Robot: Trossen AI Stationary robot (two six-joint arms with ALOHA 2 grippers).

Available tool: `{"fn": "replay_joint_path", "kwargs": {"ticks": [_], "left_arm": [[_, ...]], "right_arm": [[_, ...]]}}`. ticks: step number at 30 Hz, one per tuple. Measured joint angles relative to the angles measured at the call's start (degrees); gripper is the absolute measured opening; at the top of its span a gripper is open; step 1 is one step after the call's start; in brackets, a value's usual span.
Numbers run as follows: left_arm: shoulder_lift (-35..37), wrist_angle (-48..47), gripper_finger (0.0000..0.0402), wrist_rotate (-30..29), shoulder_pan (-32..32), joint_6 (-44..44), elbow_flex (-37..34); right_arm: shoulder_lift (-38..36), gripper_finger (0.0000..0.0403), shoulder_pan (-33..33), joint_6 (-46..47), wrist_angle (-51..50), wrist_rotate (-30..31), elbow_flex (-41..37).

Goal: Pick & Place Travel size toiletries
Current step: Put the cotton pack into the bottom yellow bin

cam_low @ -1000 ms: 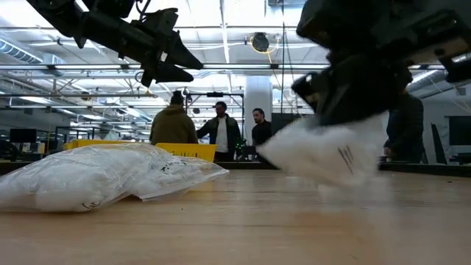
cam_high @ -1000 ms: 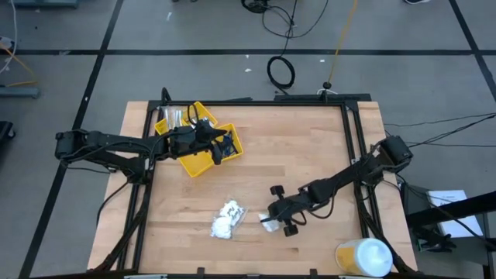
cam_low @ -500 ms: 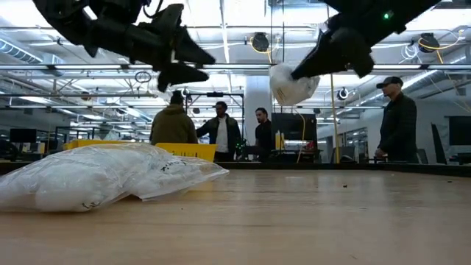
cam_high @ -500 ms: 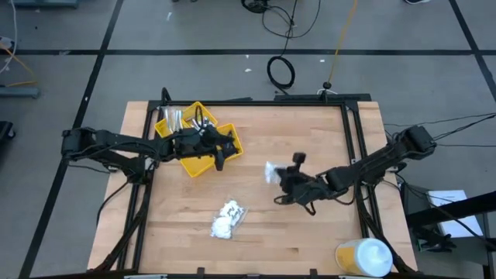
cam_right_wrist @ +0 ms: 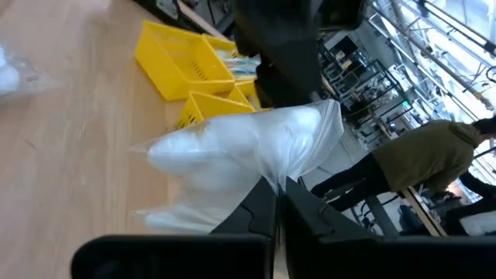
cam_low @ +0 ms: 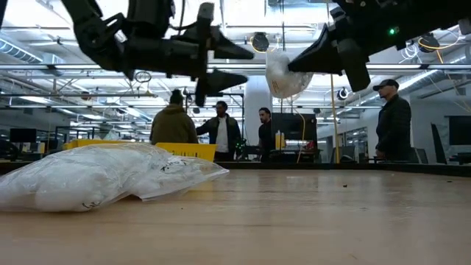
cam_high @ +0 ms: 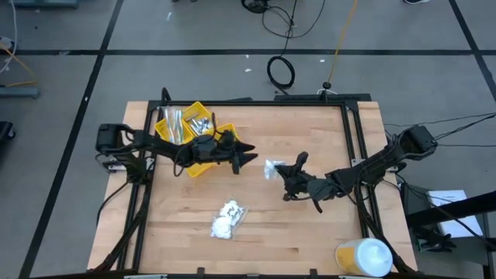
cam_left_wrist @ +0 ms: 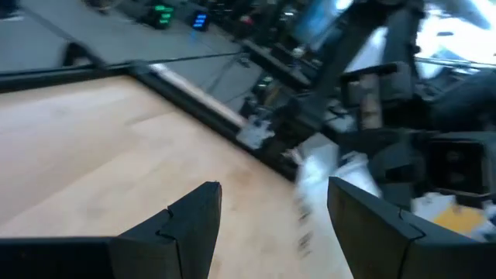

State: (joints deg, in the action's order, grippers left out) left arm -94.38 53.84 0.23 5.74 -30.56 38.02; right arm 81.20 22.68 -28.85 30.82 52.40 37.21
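Note:
My right gripper (cam_high: 280, 172) is shut on a small clear bag of white fluffy lumps (cam_high: 271, 168), held in the air over the table's middle. My left gripper (cam_high: 248, 156) stands open and level just left of that bag, pointing at it, with nothing between its fingers (cam_left_wrist: 194, 225). In the left wrist view the bag (cam_left_wrist: 325, 167) shows ahead of the gap. A second bag of white lumps (cam_high: 226, 219) lies flat on the table toward the near edge. The yellow compartment tray (cam_high: 177, 133) at the far left holds several more toiletries. My right gripper pinches the bag's crumpled clear film (cam_right_wrist: 273, 180) at one end between its two fingers. The fingers reach in roughly level from the table's right. The bag is lifted clear of the table, and its filled part (cam_right_wrist: 232, 151) bulges out ahead of the fingertips.
A large white-and-yellow round container (cam_high: 364, 257) stands at the near right corner. Black frame rails (cam_high: 353, 147) run along the table's sides. Several people (cam_low: 221, 132) stand in the room beyond the far edge. Bare wood (cam_high: 302, 240) lies between the lying bag and the container.
My right gripper has lifted the bag off the table near the front, carried it up and toward the far edge, and tipped from pointing down to about level. My left gripper has left the tray, gone toward the table's right and a little down, toward the bag, staying open.

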Motion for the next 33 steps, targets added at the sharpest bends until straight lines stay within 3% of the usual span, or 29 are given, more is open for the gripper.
{"fn": "replay_joint_path", "kwargs": {"ticks": [4,12,22,26,33], "left_arm": [[-3.08,-0.18,0.0234,2.71,-2.25,3.5,4.52],[-6.45,-1.4,0.0234,1.82,-5.62,7.12,10.98],[-6.61,-4.87,0.0227,-1.82,-5.67,7.75,11.8],[-6.61,-4.88,0.0181,-1.82,-5.67,7.51,11.8],[-6.61,-4.12,0.0029,-1.79,-5.48,8.58,11.78]], "right_arm": [[0.07,0.0,-0.48,0.82,-0.39,-0.09,-0.22],[0.05,0.0,-0.45,1.1,-0.01,-0.17,-0.2],[0.05,0.0,-0.33,1.14,1.14,-0.2,-0.2],[0.05,0.0,-0.31,1.14,1.16,-0.21,-0.2],[0.05,0.0,-0.29,3.16,1.17,-1.79,-0.18]]}}
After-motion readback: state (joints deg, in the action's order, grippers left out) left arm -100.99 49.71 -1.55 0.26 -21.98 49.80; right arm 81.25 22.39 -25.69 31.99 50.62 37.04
